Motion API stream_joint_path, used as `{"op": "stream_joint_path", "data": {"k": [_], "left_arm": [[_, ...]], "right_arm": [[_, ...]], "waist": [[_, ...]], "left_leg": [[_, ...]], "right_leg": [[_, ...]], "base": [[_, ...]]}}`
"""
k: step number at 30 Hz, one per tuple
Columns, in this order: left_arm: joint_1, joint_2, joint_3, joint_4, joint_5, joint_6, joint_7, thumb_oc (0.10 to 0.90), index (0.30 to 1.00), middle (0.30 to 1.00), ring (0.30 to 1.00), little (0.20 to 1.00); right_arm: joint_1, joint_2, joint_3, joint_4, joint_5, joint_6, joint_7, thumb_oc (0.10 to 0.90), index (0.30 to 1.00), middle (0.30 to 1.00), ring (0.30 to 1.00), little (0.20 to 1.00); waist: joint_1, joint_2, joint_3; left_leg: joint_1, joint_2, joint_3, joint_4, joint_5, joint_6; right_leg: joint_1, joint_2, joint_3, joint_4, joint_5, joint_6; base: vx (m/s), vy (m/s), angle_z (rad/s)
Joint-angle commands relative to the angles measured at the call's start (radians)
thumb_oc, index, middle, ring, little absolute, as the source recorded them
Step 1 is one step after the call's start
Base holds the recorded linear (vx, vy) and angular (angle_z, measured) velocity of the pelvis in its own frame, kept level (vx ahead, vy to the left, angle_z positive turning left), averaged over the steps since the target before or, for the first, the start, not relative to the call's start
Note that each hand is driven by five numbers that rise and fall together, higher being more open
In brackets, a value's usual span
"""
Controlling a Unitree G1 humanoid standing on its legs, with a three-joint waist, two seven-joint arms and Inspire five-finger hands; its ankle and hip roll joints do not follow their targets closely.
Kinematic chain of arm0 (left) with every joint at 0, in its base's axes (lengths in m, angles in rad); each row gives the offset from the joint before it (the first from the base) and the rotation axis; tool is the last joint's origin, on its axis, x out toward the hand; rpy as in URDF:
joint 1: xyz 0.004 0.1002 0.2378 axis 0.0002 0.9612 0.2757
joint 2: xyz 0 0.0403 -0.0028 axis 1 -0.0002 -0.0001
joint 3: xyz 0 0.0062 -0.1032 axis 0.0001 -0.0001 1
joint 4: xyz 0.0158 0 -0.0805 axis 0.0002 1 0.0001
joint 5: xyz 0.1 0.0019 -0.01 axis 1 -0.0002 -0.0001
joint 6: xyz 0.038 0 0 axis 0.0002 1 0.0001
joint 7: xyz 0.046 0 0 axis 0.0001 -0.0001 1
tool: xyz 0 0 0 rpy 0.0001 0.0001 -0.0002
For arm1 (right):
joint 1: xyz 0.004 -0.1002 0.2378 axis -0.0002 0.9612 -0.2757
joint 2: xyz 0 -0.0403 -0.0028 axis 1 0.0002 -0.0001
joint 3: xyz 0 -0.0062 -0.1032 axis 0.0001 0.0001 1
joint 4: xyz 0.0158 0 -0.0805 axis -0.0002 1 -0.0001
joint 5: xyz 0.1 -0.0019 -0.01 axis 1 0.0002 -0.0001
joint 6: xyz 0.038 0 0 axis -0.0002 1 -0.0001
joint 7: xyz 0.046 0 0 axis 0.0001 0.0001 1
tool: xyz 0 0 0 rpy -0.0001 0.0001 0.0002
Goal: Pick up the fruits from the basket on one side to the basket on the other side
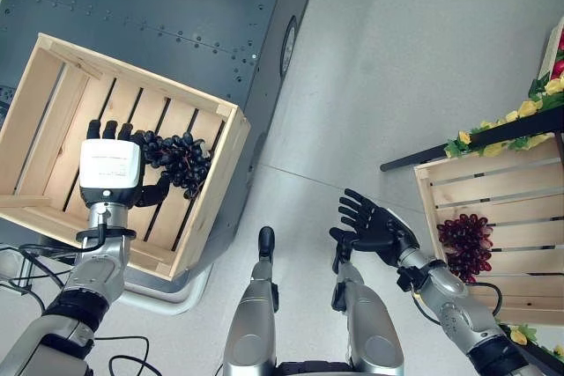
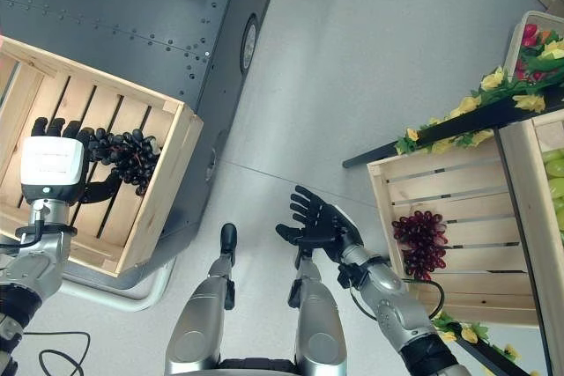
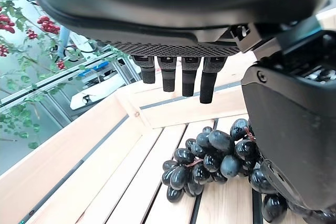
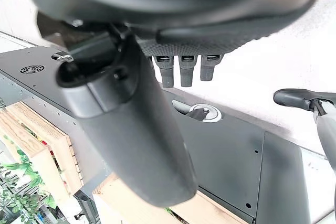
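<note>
A: Resting inside the left crate [image 1: 218, 143], against the open left hand [image 1: 113, 160]: dark grapes [image 1: 179, 161].
B: Remaining in the right crate [image 1: 429, 195]: red grapes [image 1: 465, 245]; right hand [image 1: 374, 228] hovering beside, spread, empty.

left hand [image 1: 113, 169] reaches forward with fingers straight, right hand [image 1: 377, 228] hangs with fingers spread.

Left crate [image 1: 216, 184]: near-left corner is cut off by the head view's edge.
Dark grape bunch [image 1: 180, 161]: one end is covered by the left hand [image 1: 111, 167]; whether it is touched cannot be told.
Right crate [image 1: 529, 209]: far side is cropped by the picture's right edge.
Red grape bunch [image 1: 465, 242]: individual grapes are too small to be separated.
Flower garland [image 1: 515, 121]: partly cut off at the edge.
</note>
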Motion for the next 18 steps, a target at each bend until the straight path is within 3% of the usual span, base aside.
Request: {"op": "stream_joint_path", "data": {"k": [1,8,18], "left_arm": [[-0.073,0.062,0.014,0.033,0.036,0.077,0.02,0.8,0.9,0.9,0.9,0.9],[-0.151,0.072,-0.044,0.059,0.052,0.117,-0.079,0.8,0.9,0.9,0.9,0.9],[-0.24,0.082,-0.103,0.108,0.066,0.15,-0.139,0.8,0.9,0.9,0.9,0.9]], "right_arm": [[0.006,-0.059,-0.028,-0.106,0.008,-0.031,0.018,0.8,0.9,0.9,0.9,0.9],[-0.03,-0.066,-0.019,-0.104,0.024,-0.028,-0.011,0.8,0.9,0.9,0.9,0.9],[-0.058,-0.073,-0.014,-0.087,0.032,-0.035,-0.021,0.8,0.9,0.9,0.9,0.9]], "waist": [[-0.017,0.008,-0.04],[-0.024,0.006,-0.014],[-0.039,0.002,-0.004]], "left_leg": [[-0.031,-0.069,0.053,0.055,-0.042,0.009],[-0.074,-0.07,0.066,0.094,-0.044,0.013],[-0.133,-0.072,0.08,0.129,-0.044,0.015]], "right_leg": [[-0.098,0.004,0.002,0.204,-0.074,0.042],[-0.139,0.004,0.013,0.227,-0.065,0.045],[-0.191,0.002,0.031,0.232,-0.045,0.052]], "base": [[0.0,0.0,0.0],[0.0,0.016,0.0],[0.0,0.014,-0.01]]}}
